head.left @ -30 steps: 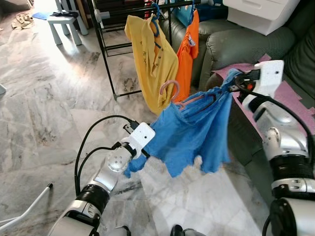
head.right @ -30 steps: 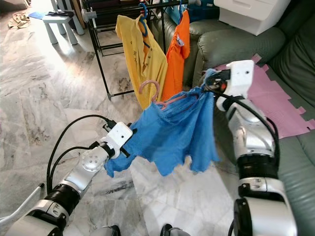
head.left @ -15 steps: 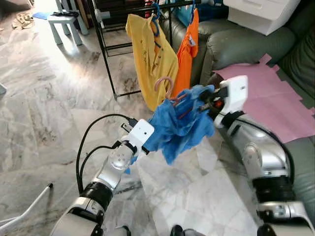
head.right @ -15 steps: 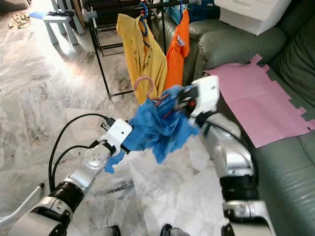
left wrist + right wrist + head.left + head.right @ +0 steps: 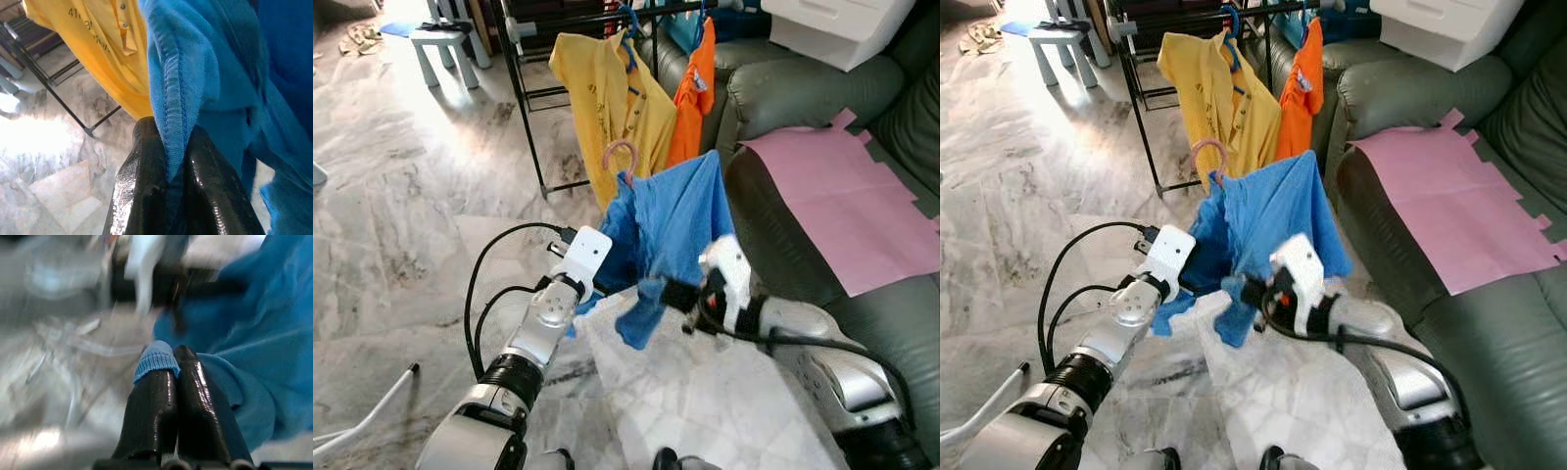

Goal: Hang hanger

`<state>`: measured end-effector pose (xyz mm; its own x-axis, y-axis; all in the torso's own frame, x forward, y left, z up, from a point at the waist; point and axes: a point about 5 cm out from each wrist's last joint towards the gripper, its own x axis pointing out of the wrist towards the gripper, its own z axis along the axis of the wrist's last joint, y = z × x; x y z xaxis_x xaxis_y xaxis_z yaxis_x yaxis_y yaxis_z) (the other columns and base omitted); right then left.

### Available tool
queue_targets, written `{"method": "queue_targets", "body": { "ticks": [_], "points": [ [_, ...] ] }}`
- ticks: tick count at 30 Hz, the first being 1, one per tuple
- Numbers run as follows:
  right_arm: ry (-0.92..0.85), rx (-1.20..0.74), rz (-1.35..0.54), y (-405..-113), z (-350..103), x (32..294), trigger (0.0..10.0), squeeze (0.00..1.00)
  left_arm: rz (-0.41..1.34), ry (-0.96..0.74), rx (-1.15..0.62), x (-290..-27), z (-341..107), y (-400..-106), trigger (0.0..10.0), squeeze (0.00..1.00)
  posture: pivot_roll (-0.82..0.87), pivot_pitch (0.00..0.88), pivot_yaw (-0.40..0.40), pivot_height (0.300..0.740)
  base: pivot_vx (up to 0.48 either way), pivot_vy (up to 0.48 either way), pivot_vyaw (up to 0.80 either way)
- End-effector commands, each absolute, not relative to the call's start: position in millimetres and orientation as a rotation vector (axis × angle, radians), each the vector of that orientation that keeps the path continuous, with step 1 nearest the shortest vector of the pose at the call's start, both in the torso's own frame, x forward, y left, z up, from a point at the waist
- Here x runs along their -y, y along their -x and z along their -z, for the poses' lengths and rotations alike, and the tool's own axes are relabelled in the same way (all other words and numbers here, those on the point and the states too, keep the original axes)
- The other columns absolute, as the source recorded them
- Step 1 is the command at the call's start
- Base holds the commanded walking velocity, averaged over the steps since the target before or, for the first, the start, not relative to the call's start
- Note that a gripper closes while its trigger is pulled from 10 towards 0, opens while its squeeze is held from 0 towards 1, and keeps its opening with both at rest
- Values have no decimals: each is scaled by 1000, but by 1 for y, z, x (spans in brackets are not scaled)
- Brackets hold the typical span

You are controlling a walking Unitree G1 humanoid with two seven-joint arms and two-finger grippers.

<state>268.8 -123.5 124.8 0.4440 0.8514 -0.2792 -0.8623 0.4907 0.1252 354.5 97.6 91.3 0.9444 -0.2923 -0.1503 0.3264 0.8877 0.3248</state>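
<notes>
**Blue shirt gripped at both ends, rack just beyond**

The left gripper (image 5: 183,161) is pinched tight on a hem of the blue shirt (image 5: 671,220), cloth wedged between its fingers. The right gripper (image 5: 168,377) is clamped on a lower corner of the same shirt, beside the left one. Above both, the pink hanger hook (image 5: 620,157) pokes from the collar. Beyond them stands the black drying rack (image 5: 524,93), carrying a yellow shirt (image 5: 607,98) and an orange shirt (image 5: 690,108). This looks like the straightening step; the hook must still rise to the rail.
</notes>
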Motion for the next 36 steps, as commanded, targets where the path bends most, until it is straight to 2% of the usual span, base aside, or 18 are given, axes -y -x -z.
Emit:
{"method": "queue_targets", "body": {
  "ticks": [1, 5, 6, 7, 8, 9, 10, 12, 13, 14, 16, 20, 24, 28, 32, 36],
  "points": [
    [73, -389, -1109, -258, -114, 126, 0, 0, 280, -320, -76, -101, -102, -361, 0, 0, -122, 143, -5, 740, 0, 0, 0],
    [118, -449, -1065, -256, -101, 137, 0, 0, 273, -316, -74, -103, -104, -363, 0, 0, -122, 146, -4, 740, 0, 0, 0],
    [152, -470, -1045, -256, -94, 142, 1294, 0, 270, -313, -74, -104, -105, -364, 0, 0, -121, 147, -3, 740, 0, 0, 0],
    [178, -481, -1009, -259, -90, 146, 9569, 0, 269, -311, -73, -105, -106, -364, 0, 0, -121, 148, -3, 740, 0, 0, 0],
    [200, -493, -967, -262, -87, 149, 10000, 0, 268, -310, -72, -105, -106, -364, 0, 0, -122, 148, -2, 740, 0, 0, 0],
    [200, -493, -967, -262, -87, 149, 10000, 0, 268, -310, -72, -105, -106, -364, 0, 0, -122, 148, -2, 740, 0, 0, 0],
    [317, -483, -857, -273, -80, 160, 10000, 0, 268, -300, -66, -106, -107, -365, 0, 0, -120, 149, -1, 740, 0, 0, 0],
    [346, -478, -836, -275, -79, 162, 10000, 0, 268, -297, -65, -106, -108, -365, 0, 0, -120, 149, -1, 740, 0, 0, 0],
    [373, -470, -750, -282, -77, 171, 10000, 1000, 266, -298, -64, -107, -108, -365, 0, 0, -118, 150, -1, 740, 0, 0, 0],
    [373, -470, -750, -282, -77, 171, 10000, 1000, 266, -298, -64, -107, -108, -365, 0, 0, -118, 150, -1, 740, 0, 0, 0],
    [484, -447, -665, -289, -75, 182, 10000, 1000, 260, -297, -60, -109, -110, -366, 0, 0, -115, 151, -1, 740, 0, 0, 0],
    [475, -404, -654, -291, -81, 181, 10000, 1000, 242, -298, -55, -113, -111, -367, 0, 0, -115, 153, 1, 740, 0, 0, 0],
    [505, -408, -730, -287, -80, 179, 10000, 1000, 238, -298, -55, -115, -112, -368, 0, 0, -120, 154, 4, 740, 0, 0, 0],
    [573, -396, -887, -278, -87, 178, 10000, 1000, 236, -312, -48, -118, -114, -370, 0, 0, -124, 155, 5, 740, 0, 0, 0],
    [570, -351, -896, -282, -99, 179, 10000, 1000, 265, -376, -17, -119, -117, -370, 0, 0, -124, 154, 4, 740, 0, 0, 0],
    [607, -263, -816, -296, -116, 189, 10000, 1000, 357, -456, 37, -124, -122, -368, 0, 0, -124, 154, 4, 740, 0, 0, 0]
  ]
}}
